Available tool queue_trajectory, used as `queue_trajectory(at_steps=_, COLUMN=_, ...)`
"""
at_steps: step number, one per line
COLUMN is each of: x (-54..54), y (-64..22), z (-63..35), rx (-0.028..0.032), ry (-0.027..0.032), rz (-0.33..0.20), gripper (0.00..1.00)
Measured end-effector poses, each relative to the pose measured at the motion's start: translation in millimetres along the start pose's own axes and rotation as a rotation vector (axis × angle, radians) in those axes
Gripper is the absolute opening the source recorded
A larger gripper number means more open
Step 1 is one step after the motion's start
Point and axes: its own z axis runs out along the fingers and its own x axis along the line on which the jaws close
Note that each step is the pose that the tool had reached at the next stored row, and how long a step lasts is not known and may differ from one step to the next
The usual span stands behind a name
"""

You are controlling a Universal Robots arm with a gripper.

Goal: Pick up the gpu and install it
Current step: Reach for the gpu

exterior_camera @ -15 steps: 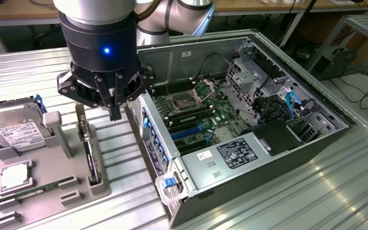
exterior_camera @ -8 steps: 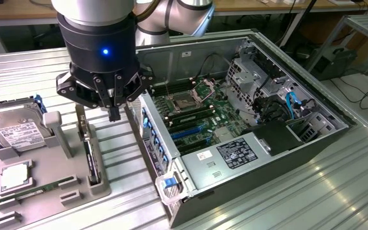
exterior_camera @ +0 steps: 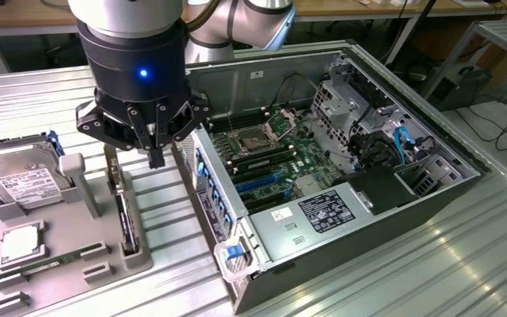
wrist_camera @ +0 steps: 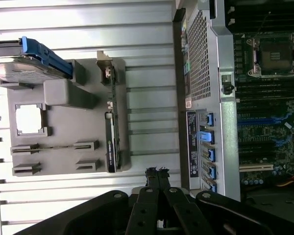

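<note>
The black metal hand point(exterior_camera: 155, 160) is clenched tight. Its thin fingers are pressed together into one point, and it is holding nothing. It hangs in the air over the counter point(exterior_camera: 430, 277), which is shiny metal with long ridges.

Just below the hand, a little to the exterior view's left, is the gpu point(exterior_camera: 127, 221). It is a thin, flat, black card standing on its long edge in a slot of a grey plastic holder point(exterior_camera: 68, 218). The hand is near one end of the card but not touching it.

Farther from the hand, past the card, a boxy silver hard drive point(exterior_camera: 20, 175) with a white label leans in the same holder. A flat square silver chip point(exterior_camera: 20, 241) and a slim green memory stick point(exterior_camera: 55, 261) lie there too.

On the hand's other side, right beside it, a big computer case point(exterior_camera: 368, 264) lies open. Inside are a green board and long black slots.
</note>
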Motion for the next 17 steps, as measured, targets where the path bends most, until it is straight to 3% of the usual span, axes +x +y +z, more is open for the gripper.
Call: queue_trajectory(at_steps=17, x=14.7, y=2.2, z=3.3, rx=0.0000, ry=0.0025, rz=0.000, gripper=0.11)
